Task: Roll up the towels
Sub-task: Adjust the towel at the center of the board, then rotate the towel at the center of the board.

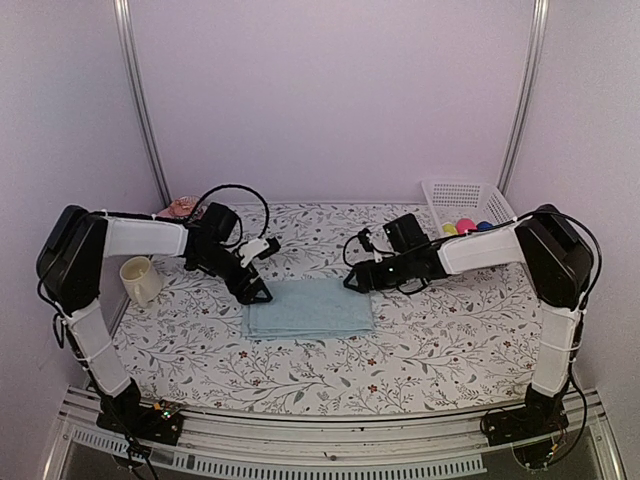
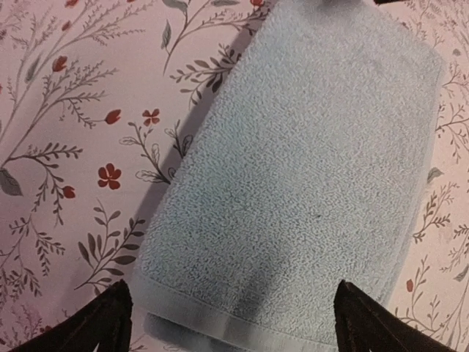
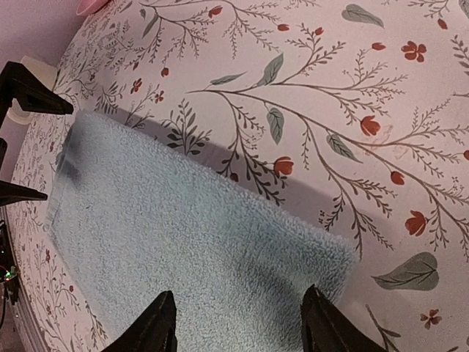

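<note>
Both spread and empty: my left gripper (image 2: 233,287) at ten o'clock of the aqua towel (image 1: 310,308), my right gripper (image 3: 238,297) at two; limp, soft cloth, I'd pinch its corners.

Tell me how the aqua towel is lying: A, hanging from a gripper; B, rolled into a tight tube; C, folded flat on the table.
C: the aqua towel lies folded flat on the floral table, with the left gripper and right gripper open at its ends.

Pale lilac walls (image 1: 330,100) enclose me, softly and evenly lit. A left metal post (image 1: 140,100) and a right metal post (image 1: 524,100) rise at the far corners. A floral cloth (image 1: 450,340) covers my worktop (image 1: 330,408).
</note>
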